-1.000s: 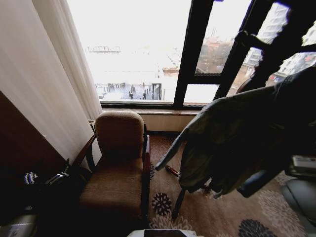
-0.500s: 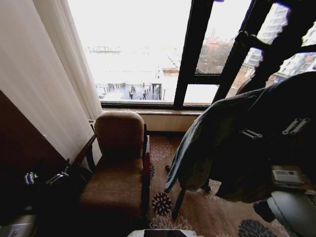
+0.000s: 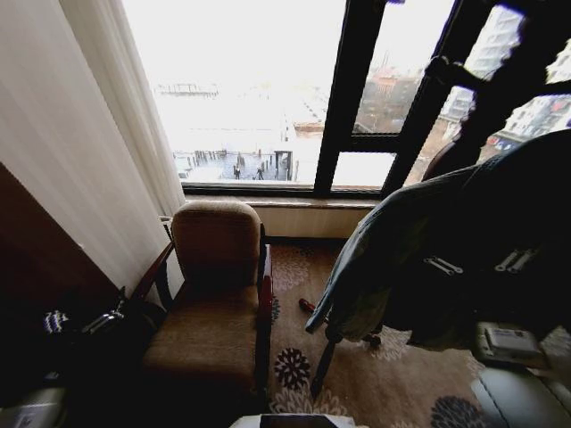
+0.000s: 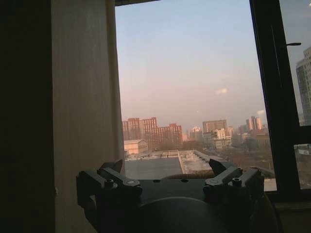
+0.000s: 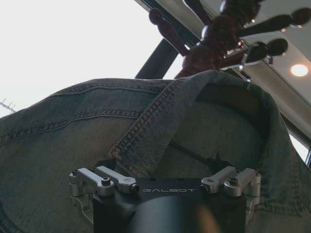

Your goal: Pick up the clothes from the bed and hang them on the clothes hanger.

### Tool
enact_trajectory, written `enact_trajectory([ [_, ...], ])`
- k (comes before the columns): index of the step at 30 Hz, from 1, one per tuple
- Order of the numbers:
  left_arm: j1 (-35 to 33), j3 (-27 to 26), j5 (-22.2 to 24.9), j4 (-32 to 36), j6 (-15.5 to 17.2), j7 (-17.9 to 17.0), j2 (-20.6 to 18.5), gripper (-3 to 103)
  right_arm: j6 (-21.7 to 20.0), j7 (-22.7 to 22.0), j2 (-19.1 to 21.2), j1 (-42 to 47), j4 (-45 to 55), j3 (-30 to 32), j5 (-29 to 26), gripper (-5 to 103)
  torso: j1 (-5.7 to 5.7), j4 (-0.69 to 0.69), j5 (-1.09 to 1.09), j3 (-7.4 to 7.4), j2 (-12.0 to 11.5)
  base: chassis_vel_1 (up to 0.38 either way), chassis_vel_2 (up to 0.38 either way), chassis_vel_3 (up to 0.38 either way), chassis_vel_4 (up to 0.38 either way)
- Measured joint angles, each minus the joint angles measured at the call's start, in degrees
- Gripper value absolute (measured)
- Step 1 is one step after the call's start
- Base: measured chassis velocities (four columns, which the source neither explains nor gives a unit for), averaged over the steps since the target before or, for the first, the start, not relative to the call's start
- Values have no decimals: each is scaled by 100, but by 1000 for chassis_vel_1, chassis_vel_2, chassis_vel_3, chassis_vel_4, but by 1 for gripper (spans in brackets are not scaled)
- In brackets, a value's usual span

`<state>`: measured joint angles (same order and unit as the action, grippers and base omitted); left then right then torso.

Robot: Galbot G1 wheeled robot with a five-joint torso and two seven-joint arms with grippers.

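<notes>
The right gripper point(image 5: 167, 182) body reads "GALBOT"; other labels seem illegible.

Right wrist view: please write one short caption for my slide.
Right gripper open beneath the denim jacket, whose collar hangs by a hanger hook on a wooden coat stand.

I stood in what looked like a high-floor hotel room or bedroom. A brown upholstered armchair point(image 3: 217, 285) sat on floral carpet point(image 3: 375, 383) beside a pale curtain point(image 3: 98, 152), below a dark-framed window point(image 3: 357, 98) overlooking city buildings point(image 4: 150, 133).

Head view looks down toward window point(image 3: 259, 98); left wrist faces same window; right wrist close, upward.
</notes>
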<state>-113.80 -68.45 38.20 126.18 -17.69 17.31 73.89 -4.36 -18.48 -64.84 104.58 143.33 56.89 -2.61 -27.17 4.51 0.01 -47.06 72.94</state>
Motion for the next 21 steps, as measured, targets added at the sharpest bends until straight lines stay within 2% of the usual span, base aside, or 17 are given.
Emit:
enact_trajectory([
  [1,0,0,0,0,0,0,0,100,0,0,0,0,0,0,0,100,0,0,0,0,0,0,0,0,0],
  [5,0,0,0,0,0,0,0,100,183,-34,-385,-84,-2,-92,-780,100,0,1,-2,1,0,0,0,0,0],
  [6,0,0,0,0,0,0,0,100,183,-34,-385,-84,-2,-92,-780,100,0,1,-2,1,0,0,0,0,0],
  [9,0,0,0,0,0,0,0,100,365,3,-631,-162,-4,-203,-1655,100,1,1,-2,0,0,0,0,0,0],
  [10,0,0,0,0,0,0,0,100,365,3,-631,-162,-4,-203,-1655,100,1,1,-2,0,0,0,0,0,0],
  [12,0,0,0,0,0,0,0,100,435,59,-717,-183,-5,-401,-1994,100,0,0,-1,0,0,0,0,0,0],
  [16,0,0,0,0,0,0,0,100,464,146,-824,-126,-7,-801,-2160,100,0,0,-2,0,0,0,0,0,0],
  [21,0,0,0,0,0,0,0,100,429,148,-1000,48,-8,-1217,-2058,100,1,0,-2,0,0,0,0,0,0],
])
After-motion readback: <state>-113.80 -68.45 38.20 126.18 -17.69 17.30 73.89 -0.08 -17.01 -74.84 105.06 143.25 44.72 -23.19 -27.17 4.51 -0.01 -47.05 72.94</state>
